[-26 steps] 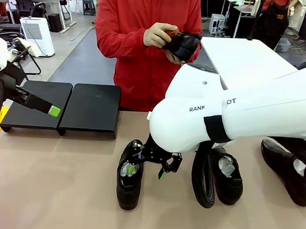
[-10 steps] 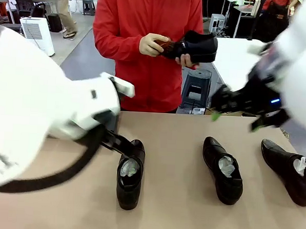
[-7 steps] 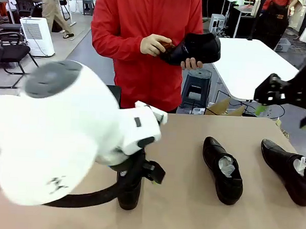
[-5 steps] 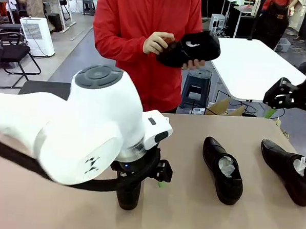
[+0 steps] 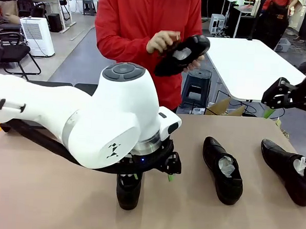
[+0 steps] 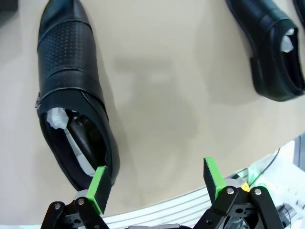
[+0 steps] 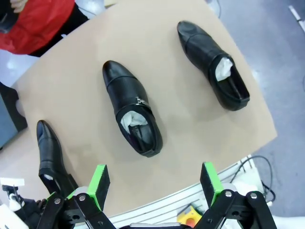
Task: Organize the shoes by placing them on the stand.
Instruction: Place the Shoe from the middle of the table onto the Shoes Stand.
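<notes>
Shoe by shoe, we count four. The left shoe (image 5: 128,193) lies near the table's (image 5: 45,204) near edge, a little left of centre, with its toe pointing at the far edge. The middle shoe (image 5: 223,172) sits right of centre. The right shoe (image 5: 288,173) lies close to the right edge. All three have white paper stuffed inside and lie well apart from one another. The fourth shoe (image 5: 183,53) is off the table, tilted and grasped in the person's hands (image 5: 164,41) beyond the far edge.

We see the left gripper (image 6: 155,174) hanging over the heel end of the left shoe with its jaws spread wide and nothing between them. In its wrist view one green pad (image 6: 99,185) stands just beside the heel's rim and the other is over bare table. We cannot tell whether that first pad touches the leather.

The right gripper (image 7: 152,179) is raised out past the table's right edge, its jaws likewise apart and empty. Its wrist view looks down on the three shoes on the table.

Of the stand (image 5: 52,84) we make out a thin dark strip behind the left arm, toward the far left corner. We see only part of its top from here.
</notes>
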`<act>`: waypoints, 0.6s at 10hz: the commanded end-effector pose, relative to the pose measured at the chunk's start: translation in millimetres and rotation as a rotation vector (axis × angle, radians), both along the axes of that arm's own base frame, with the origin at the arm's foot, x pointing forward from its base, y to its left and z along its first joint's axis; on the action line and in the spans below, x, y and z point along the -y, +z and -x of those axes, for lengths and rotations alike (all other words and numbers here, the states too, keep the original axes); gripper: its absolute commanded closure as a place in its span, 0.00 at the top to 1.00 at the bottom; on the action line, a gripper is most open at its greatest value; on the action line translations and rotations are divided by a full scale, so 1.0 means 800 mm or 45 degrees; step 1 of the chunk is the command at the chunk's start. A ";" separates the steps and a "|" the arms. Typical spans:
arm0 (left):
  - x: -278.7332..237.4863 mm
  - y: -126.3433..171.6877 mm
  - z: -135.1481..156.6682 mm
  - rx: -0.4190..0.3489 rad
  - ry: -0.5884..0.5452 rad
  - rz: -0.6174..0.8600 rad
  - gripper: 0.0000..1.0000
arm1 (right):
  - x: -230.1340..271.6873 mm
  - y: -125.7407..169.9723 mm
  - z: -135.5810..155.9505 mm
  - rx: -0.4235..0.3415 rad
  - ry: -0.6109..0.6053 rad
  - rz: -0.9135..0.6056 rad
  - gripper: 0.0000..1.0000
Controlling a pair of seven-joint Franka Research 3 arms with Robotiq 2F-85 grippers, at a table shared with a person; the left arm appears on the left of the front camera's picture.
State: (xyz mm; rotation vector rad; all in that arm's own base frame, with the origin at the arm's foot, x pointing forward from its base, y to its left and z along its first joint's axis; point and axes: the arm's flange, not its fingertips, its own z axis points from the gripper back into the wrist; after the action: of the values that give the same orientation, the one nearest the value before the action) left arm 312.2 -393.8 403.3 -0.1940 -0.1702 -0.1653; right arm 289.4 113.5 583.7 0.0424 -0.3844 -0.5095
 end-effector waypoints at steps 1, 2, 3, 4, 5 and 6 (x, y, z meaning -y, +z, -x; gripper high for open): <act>0.014 -0.018 -0.014 0.028 0.082 -0.070 1.00 | 0.000 0.003 0.000 0.002 0.025 0.008 1.00; 0.015 -0.024 -0.019 0.040 0.097 -0.085 1.00 | 0.000 0.003 0.000 0.002 0.025 0.008 1.00; 0.017 -0.029 -0.022 0.047 0.099 -0.090 1.00 | 0.000 0.003 0.000 0.002 0.025 0.008 1.00; 0.017 -0.035 -0.026 0.053 0.103 -0.098 1.00 | 0.000 0.003 0.000 0.002 0.025 0.008 1.00; 0.016 -0.045 -0.034 0.049 0.122 -0.099 1.00 | 0.000 0.003 0.000 0.002 0.025 0.008 1.00; 0.015 -0.055 -0.040 0.033 0.135 -0.120 1.00 | 0.000 0.003 0.000 0.002 0.025 0.008 1.00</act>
State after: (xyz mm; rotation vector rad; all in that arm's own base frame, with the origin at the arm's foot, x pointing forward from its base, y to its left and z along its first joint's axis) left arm 334.9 -396.2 366.4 -0.1068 -0.1815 -0.1018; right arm 289.3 113.6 583.8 0.0425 -0.3845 -0.5091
